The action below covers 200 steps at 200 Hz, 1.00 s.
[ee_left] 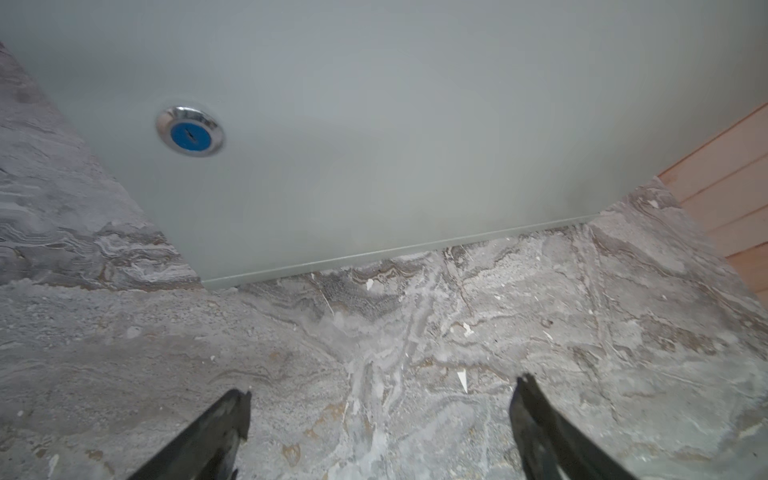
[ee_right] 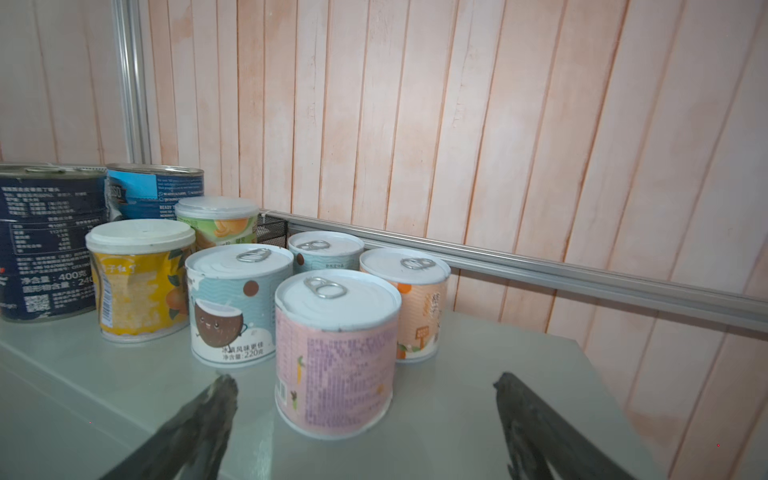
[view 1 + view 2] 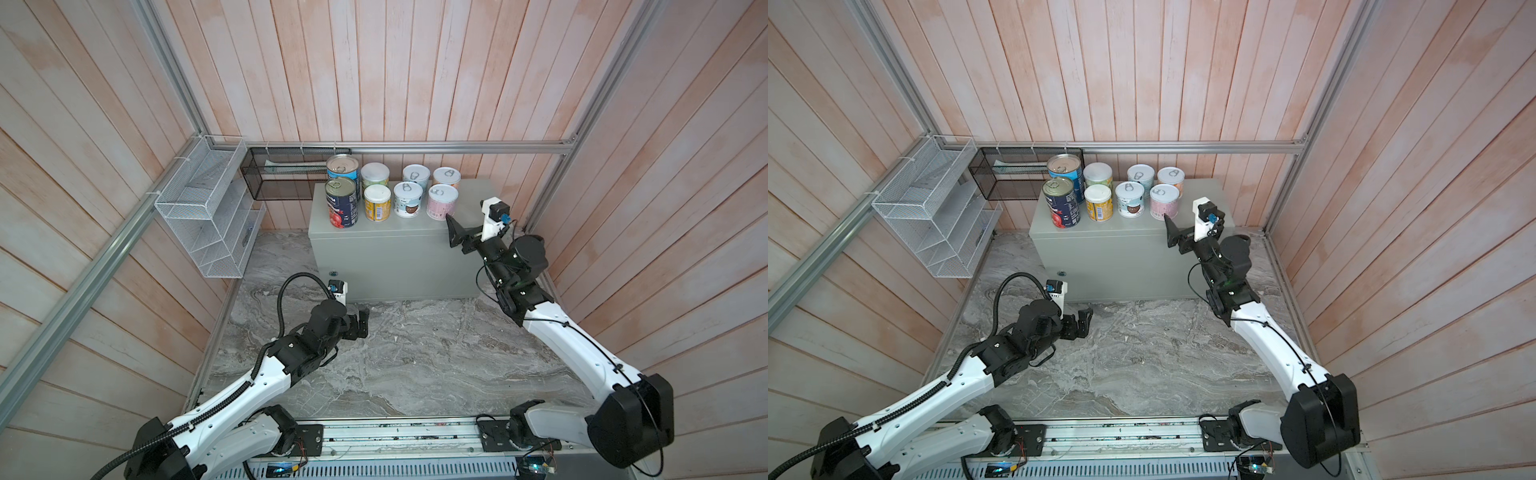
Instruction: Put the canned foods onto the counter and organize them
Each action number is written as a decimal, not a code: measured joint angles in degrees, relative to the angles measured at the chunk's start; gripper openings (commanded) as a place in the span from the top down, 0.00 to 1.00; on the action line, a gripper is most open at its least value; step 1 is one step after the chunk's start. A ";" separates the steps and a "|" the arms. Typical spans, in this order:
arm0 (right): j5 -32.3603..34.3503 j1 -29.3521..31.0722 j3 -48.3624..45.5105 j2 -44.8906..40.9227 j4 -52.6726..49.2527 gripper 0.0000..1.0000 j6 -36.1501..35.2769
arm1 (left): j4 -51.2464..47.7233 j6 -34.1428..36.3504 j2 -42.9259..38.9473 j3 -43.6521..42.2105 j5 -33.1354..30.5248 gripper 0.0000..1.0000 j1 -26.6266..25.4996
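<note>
A white wire rack point(image 3: 208, 208) hangs on the plank wall point(image 3: 415, 83); a black mesh basket point(image 3: 278, 183) hangs just beside it. A grey marbled floor point(image 3: 415, 353) lies below.

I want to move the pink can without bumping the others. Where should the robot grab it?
Probably around its round middle, coming from the front: the pink can stands upright, with the coconut can beside it and the orange can behind.

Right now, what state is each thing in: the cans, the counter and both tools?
Navy can, upright, unopened, on the counter.
Pink can, upright, tab intact, untouched, right in front of the right tool.
Other six cans, upright, lids on, completing two rows of four.
Counter, shut, carrying all eight cans.
Left tool, open, empty, over the marble surface.
Right tool, open, empty.
</note>
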 measured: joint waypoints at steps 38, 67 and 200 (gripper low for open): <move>8.33 -1.79 -14.60 -9.53 3.30 0.02 -0.33 | 7.82 0.98 0.20 -4.48 -4.59 0.00 3.89; 14.78 -4.79 -26.14 -13.03 7.02 0.02 1.95 | 11.15 1.01 -0.28 -7.80 -5.79 0.00 9.29; 33.90 -22.77 -43.43 6.16 21.27 0.02 18.47 | 49.57 14.91 15.37 -16.15 -10.93 0.00 25.20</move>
